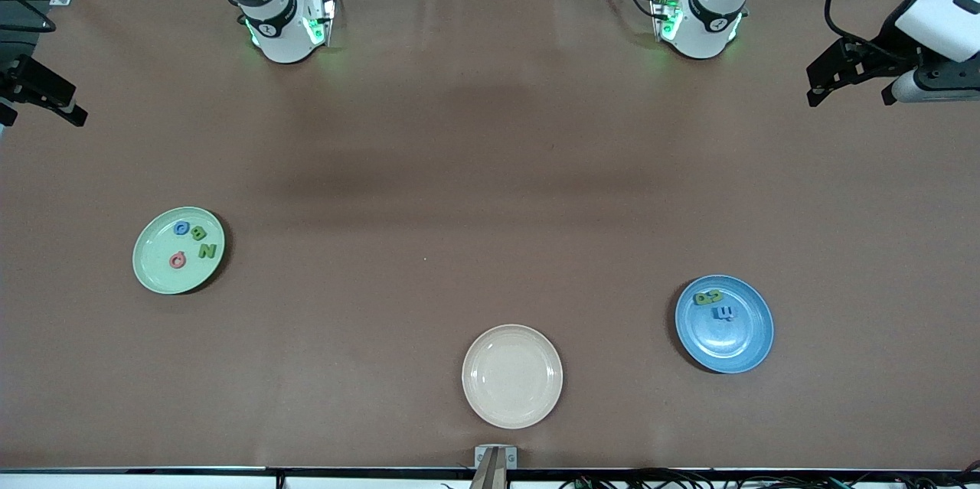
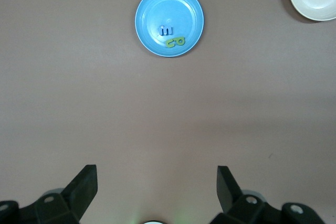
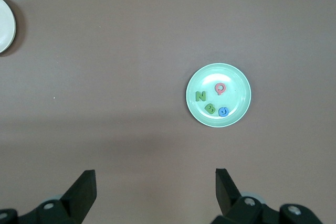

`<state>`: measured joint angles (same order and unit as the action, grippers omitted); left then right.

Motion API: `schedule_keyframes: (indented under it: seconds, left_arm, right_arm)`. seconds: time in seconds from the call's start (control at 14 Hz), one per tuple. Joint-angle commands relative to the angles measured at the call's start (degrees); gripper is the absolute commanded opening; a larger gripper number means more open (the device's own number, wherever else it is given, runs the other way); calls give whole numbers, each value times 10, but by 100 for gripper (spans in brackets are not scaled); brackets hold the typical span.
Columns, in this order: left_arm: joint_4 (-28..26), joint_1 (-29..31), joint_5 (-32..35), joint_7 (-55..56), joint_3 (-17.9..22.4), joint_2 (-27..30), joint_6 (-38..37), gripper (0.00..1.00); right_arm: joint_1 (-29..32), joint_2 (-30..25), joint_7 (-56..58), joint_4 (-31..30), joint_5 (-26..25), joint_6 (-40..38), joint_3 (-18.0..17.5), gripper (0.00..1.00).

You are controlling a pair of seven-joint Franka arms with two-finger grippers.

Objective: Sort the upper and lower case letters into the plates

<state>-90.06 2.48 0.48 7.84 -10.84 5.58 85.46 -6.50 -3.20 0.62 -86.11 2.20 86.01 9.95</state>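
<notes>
Letters, tiny chunky toys, sit in pale mint plate (image 1: 153, 267) and blue plate (image 1: 739, 343); I judge them light, stiff, pinchable across flanks; left claw (image 2: 157, 184) and right claw (image 3: 155, 184) spread, waiting.

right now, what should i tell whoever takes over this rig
Left gripper: open, holding nothing, waiting up at its end of the table.
Right gripper: open, holding nothing, likewise parked.
Mint green plate, toward the right arm's end: four letters, among them a green N and a red letter.
Blue plate, toward the left arm's end: a green piece and a blue letter.
Cream plate: holds nothing.
No loose letters on the table; sorting looks finished.
</notes>
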Motion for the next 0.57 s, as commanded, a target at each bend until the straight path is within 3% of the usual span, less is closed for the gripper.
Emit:
schedule_keyframes:
  seconds: [0.0,0.5]
  left_arm:
    - [32,2,-10,-14,0,-20,1,100]
    - [38,4,-7,-17,1,-28,-2,100]
  right_arm:
    - [6,-6,-2,1,-10,-1,-3,100]
    - [7,-6,-4,3,-10,-1,-2,100]
